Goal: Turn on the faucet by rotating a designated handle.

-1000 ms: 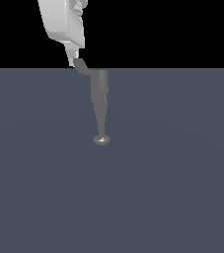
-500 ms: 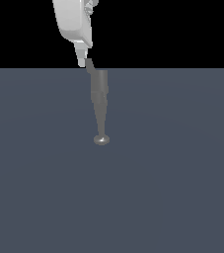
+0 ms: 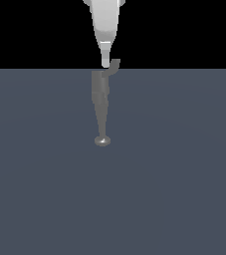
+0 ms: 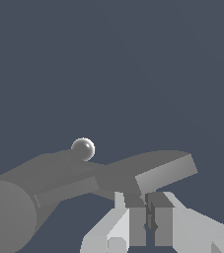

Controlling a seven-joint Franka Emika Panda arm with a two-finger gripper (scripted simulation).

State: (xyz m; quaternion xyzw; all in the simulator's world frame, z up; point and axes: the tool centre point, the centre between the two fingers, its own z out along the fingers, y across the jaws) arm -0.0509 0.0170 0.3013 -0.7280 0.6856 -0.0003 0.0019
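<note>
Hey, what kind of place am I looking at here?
Likely a simulated test scene, not a real room: a flat, featureless grey floor under a black void, with only a blocky grey faucet and a white end effector rendered.

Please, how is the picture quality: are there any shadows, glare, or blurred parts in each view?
Exterior view: flat light, no cast shadows, only a small highlight on the faucet knob, and black above the grey surface. Wrist view: sharp, blocky render, a bright spot on the knob, the handle and pincer evenly lit.
</note>
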